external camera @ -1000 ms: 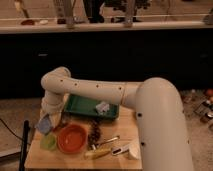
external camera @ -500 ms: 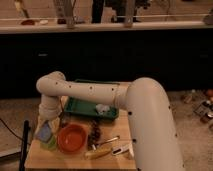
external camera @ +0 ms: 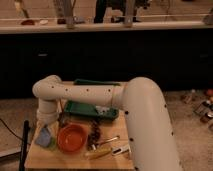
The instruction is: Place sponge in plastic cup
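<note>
My white arm (external camera: pixel 100 95) reaches across the wooden table (external camera: pixel 75 160) to its left side. The gripper (external camera: pixel 48 125) points down at the end of the arm, just left of the orange bowl. Right under it is a light blue sponge (external camera: pixel 43 135), hanging from the gripper over a pale green plastic cup (external camera: pixel 51 145) at the table's left edge.
An orange bowl (external camera: pixel 72 138) stands right of the cup. A green tray (external camera: pixel 90 109) lies at the back under the arm. A dark cluster (external camera: pixel 95 132) and some utensils, one with a yellow handle (external camera: pixel 102 149), lie at the front right. A dark counter runs behind.
The arm has shifted a little left and lowered over the cup. The blue sponge has come down with the gripper to the cup.
</note>
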{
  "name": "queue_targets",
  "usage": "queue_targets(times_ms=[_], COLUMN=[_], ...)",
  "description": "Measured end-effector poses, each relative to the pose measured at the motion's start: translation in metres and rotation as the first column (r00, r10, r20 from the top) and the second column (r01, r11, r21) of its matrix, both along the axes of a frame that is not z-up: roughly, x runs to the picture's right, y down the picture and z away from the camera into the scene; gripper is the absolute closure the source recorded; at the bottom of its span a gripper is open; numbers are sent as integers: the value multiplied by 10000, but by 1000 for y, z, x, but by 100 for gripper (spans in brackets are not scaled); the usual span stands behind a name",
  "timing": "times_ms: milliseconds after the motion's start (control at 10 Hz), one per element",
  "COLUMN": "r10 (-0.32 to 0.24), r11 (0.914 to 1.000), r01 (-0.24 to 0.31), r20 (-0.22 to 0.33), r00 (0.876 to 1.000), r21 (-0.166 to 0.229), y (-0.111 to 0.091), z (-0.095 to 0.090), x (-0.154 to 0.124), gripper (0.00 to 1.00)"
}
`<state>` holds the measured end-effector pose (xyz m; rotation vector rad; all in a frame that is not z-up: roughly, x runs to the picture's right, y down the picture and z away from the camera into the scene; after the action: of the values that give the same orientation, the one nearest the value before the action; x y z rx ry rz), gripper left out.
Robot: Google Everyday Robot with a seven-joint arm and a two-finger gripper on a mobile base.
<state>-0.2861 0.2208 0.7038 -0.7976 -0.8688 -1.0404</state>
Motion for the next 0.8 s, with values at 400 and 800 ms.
queue_targets(times_ms=[400, 800], r10=[-398, -426], r11=[9990, 9983], r01=[400, 428], r20=[112, 55], r00=[9991, 9991], r21=[-189, -392], y=[13, 13], z=[0, 3], x=[0, 4], gripper=[97, 60])
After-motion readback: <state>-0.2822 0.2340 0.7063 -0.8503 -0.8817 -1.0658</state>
